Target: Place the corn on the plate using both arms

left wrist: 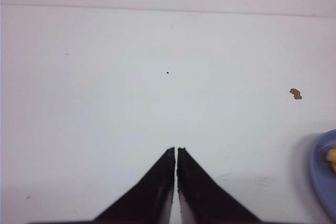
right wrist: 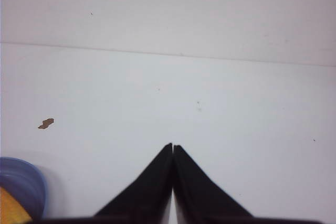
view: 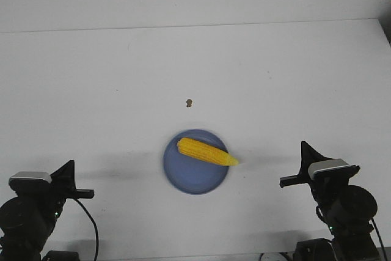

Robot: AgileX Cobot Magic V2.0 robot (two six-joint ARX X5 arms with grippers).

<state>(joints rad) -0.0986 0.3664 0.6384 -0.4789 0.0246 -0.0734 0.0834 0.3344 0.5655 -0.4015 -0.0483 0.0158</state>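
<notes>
The yellow corn (view: 206, 152) lies across the periwinkle-blue plate (view: 186, 175) near the table's front middle, its pointed tip reaching over the plate's right rim. My left gripper (view: 68, 166) is shut and empty at the front left, well apart from the plate. My right gripper (view: 303, 148) is shut and empty at the front right, also apart from it. In the left wrist view the gripper (left wrist: 176, 149) has its fingers together, with the plate's edge (left wrist: 321, 171) and a bit of corn (left wrist: 332, 157) at the side. In the right wrist view the gripper (right wrist: 172, 145) is shut, beside the plate (right wrist: 23, 179) and corn (right wrist: 11, 208).
A small brown crumb (view: 189, 102) lies on the white table (view: 91, 90) behind the plate; it also shows in the left wrist view (left wrist: 295, 94) and the right wrist view (right wrist: 46, 124). The table's far edge meets a white wall.
</notes>
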